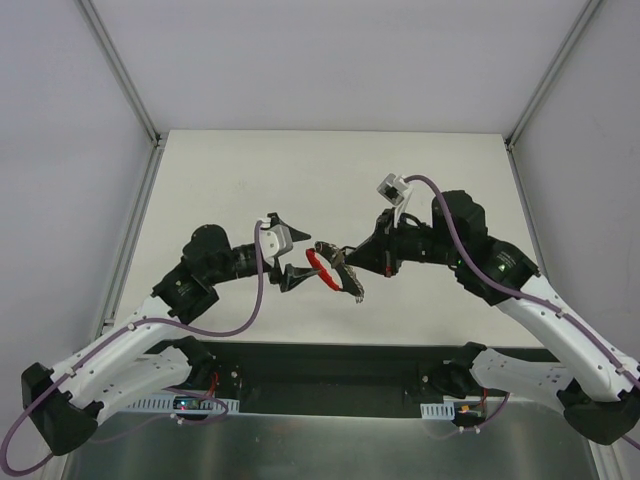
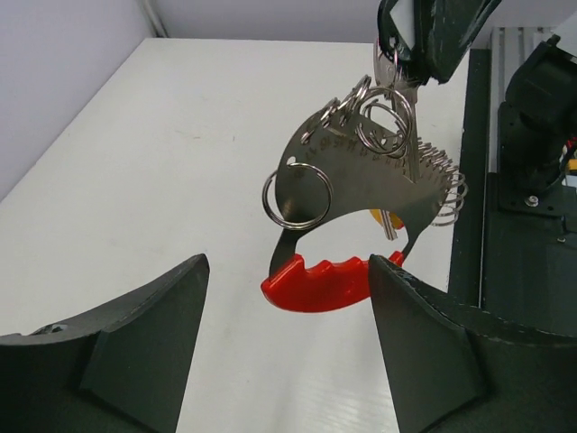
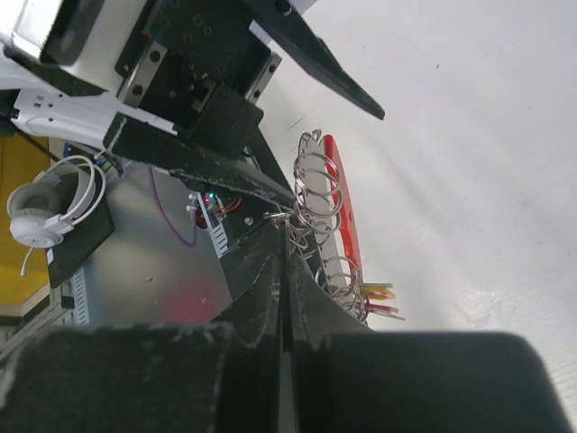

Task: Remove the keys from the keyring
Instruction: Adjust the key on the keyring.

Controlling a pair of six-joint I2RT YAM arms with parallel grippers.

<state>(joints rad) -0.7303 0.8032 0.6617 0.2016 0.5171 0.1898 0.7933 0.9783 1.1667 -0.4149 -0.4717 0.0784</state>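
Red-handled keyring (image 2: pixel 361 176) hangs betw. wide-open left end effector (image 2: pixel 288 271); right end effector (image 1: pixel 352 252) pinches keys (image 2: pixel 392 86).

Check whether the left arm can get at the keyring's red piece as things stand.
Probably yes. The left hand is open and the red piece hangs just ahead of it, nothing between them. The right hand holds the keyring by its opposite end, off the red.

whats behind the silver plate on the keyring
On the keyring, only a small yellow piece and a silver key's blade peek out below the silver plate's lower edge, above the red grip. The plate covers the rest of the yellow piece, so what it is can't be told.
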